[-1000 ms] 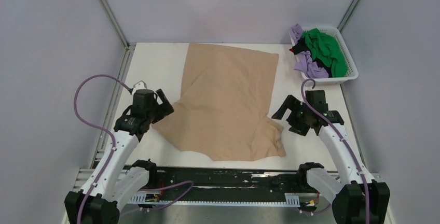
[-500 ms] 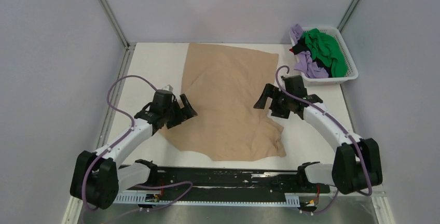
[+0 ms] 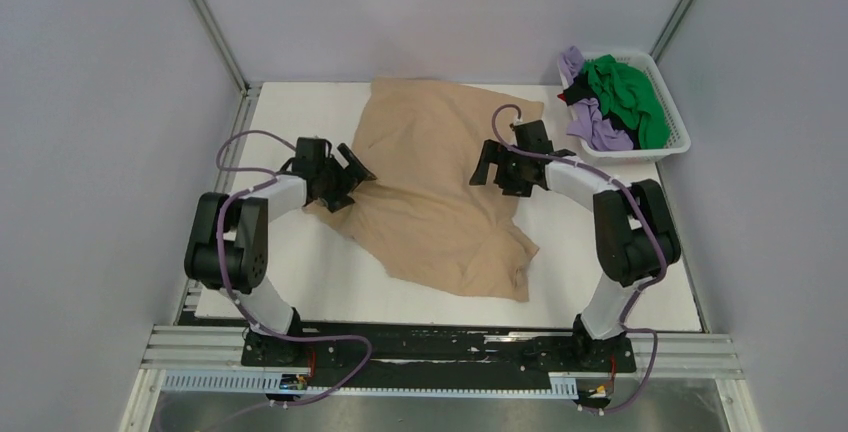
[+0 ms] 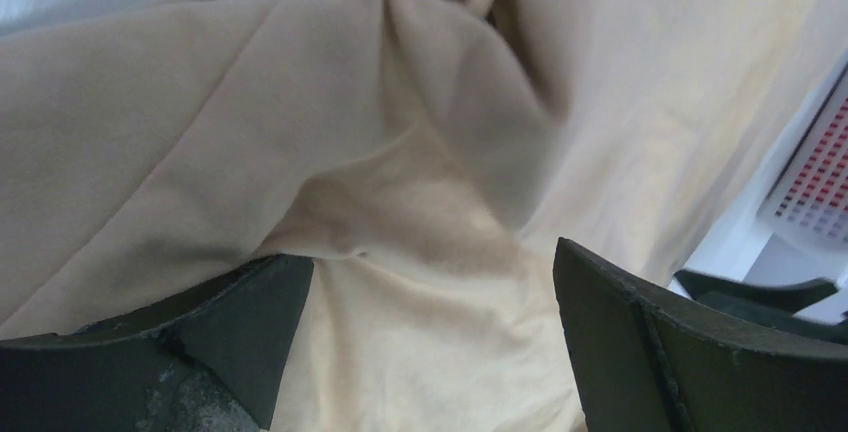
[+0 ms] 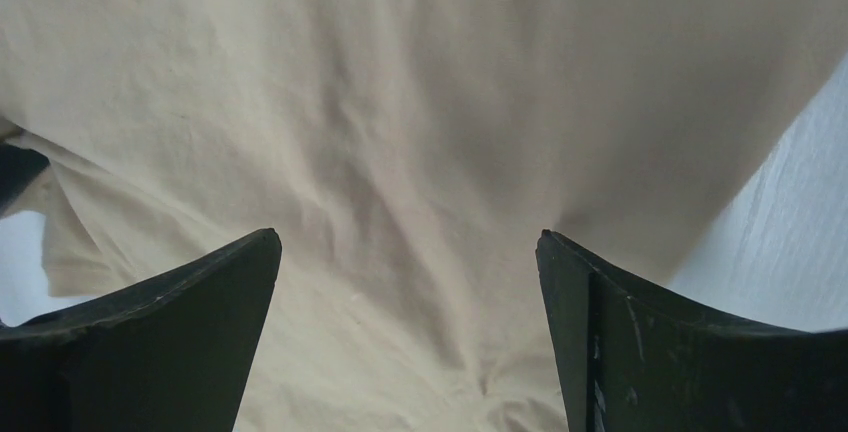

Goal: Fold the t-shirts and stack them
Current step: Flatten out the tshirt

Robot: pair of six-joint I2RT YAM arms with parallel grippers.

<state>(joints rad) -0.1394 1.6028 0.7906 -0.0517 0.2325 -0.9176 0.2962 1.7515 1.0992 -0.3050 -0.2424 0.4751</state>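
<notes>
Both arms have reached forward and inward, and the tan t-shirt [image 3: 430, 192] is now rumpled on the worktop [image 3: 300, 112]. Left end effector [image 3: 350, 178] and right end effector [image 3: 492, 166] are wide open, gripping nothing, low over the shirt's left and right edges, with cloth between the fingers.
</notes>
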